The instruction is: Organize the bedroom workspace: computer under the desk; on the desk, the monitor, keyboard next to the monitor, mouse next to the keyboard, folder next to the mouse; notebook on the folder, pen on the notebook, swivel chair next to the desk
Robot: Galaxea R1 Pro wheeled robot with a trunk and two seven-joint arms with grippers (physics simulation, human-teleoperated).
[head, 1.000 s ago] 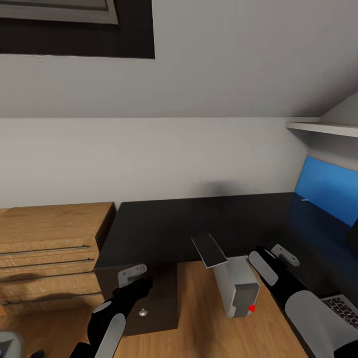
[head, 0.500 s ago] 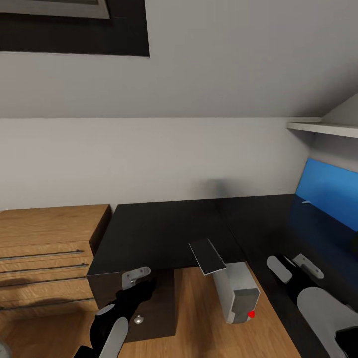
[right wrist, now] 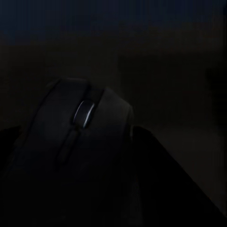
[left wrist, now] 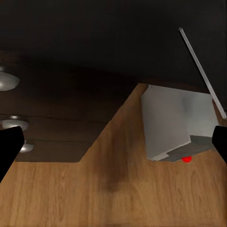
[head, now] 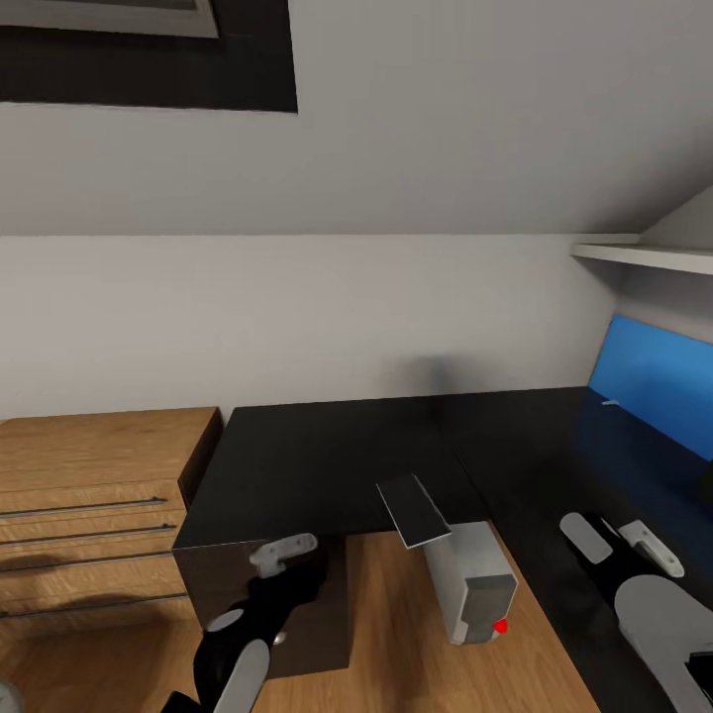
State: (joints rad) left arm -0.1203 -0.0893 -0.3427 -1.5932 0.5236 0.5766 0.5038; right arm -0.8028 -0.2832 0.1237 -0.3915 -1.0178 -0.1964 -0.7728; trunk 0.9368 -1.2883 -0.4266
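At lower centre of the head view the computer (head: 473, 584) sits on the floor by the black surface (head: 327, 465), blue panel (head: 654, 381) up at right, my left tool (head: 287, 562) wide and empty, my right tool (head: 619, 540) at the mouse (right wrist: 80, 127), grip I cannot tell, so I judge most placing is left

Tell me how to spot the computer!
Find the long desk with the shiny black top. Look at the wooden floor by its inner corner: a small light-grey box, the computer, stands there. Unlike the oak drawer unit nearby, it has a darker front and a red dot.
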